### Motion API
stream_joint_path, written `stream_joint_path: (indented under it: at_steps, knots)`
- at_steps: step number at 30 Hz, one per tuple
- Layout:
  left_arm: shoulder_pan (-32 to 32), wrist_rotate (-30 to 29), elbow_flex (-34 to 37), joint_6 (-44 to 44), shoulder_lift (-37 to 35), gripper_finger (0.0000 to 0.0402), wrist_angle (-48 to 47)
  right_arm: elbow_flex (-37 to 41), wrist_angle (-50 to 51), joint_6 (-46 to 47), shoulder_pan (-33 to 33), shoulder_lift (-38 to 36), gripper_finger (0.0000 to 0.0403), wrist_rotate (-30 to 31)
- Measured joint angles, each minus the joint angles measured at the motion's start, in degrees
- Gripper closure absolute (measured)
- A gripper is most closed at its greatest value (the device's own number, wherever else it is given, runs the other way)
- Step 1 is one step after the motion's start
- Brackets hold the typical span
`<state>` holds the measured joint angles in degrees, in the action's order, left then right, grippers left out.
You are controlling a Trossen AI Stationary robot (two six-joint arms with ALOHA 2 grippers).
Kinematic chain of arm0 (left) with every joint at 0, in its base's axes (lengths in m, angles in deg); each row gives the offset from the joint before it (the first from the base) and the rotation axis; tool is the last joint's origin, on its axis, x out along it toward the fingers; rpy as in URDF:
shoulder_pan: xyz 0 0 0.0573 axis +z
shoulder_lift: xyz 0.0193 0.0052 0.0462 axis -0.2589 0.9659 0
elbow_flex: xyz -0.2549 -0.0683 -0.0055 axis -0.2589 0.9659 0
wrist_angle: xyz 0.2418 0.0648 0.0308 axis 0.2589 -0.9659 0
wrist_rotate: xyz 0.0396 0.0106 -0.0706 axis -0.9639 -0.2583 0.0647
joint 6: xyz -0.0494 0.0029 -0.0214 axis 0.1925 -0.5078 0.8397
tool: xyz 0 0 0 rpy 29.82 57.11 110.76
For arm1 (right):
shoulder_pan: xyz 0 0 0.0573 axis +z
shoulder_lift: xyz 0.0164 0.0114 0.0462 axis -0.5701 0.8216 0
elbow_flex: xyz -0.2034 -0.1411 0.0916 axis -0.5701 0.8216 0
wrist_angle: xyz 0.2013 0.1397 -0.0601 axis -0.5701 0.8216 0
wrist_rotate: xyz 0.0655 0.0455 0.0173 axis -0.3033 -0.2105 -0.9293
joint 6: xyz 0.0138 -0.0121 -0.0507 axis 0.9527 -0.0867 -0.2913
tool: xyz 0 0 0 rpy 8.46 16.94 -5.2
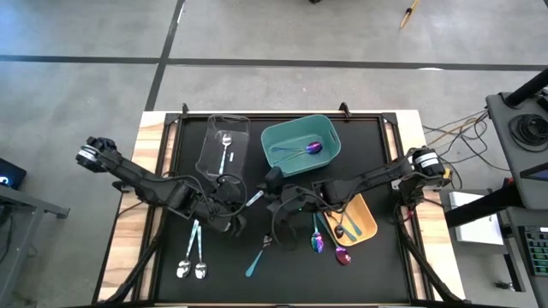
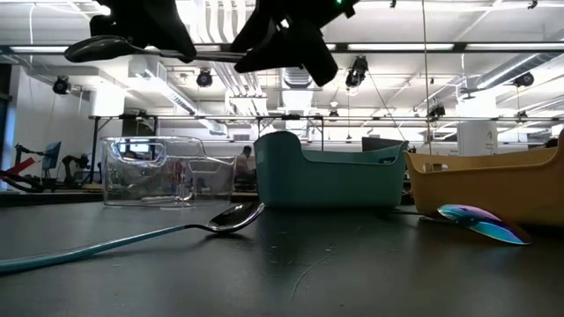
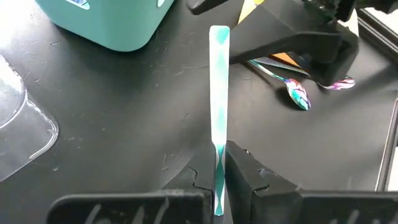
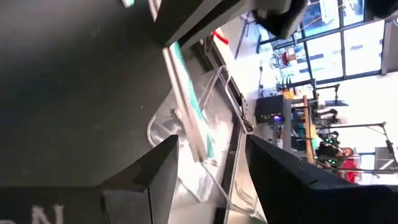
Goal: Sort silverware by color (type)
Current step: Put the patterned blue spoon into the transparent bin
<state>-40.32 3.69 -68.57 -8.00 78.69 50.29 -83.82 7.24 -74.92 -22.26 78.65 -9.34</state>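
The left gripper (image 3: 219, 163) pinches the teal-handled utensil (image 3: 219, 87); the right gripper (image 4: 208, 165), fingers spread wide (empty), should close squarely from three o'clock.

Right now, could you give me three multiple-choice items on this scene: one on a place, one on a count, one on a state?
1. Which bin holds a silver spoon? A the clear bin; B teal; C orange.
2. How many silver spoons lie on the mat? A one; B two; C five.
3. The left fingers are: A open; B shut on a teal handle; C shut on nothing.
Answers: 1 A, it lies there alone; 2 B, a pair side by side; 3 B, they pinch it.
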Motion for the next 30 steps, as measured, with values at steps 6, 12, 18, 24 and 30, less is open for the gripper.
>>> stream_joint_path:
  at_steps: [6, 12, 18, 24, 30]
  knots:
    - [0.1, 0.0, 0.0, 0.0, 0.0, 0.0401, -0.4, -1.0, 0.0, -2.4, 0.0, 1.4, 0.0225, 0.1]
    - [0.3, 0.0, 0.0, 0.0, 0.0, 0.0401, -0.2, -1.0, 0.0, -2.6, 0.0, 1.8, 0.0242, -0.1]
    - [1.3, -0.1, 0.0, -0.1, 0.0, 0.0401, 0.1, -1.0, -0.4, -3.4, 0.0, 1.8, 0.0287, -0.5]
    - [1.3, 0.0, 0.0, -0.9, 0.0, 0.0401, 1.5, -1.0, -0.4, -3.8, -0.1, 2.0, 0.0340, -0.5]
    - [1.3, 0.2, 0.0, -1.0, 0.0, 0.0396, 1.6, -1.0, 0.4, -4.8, -0.1, 2.3, 0.0371, -0.5]
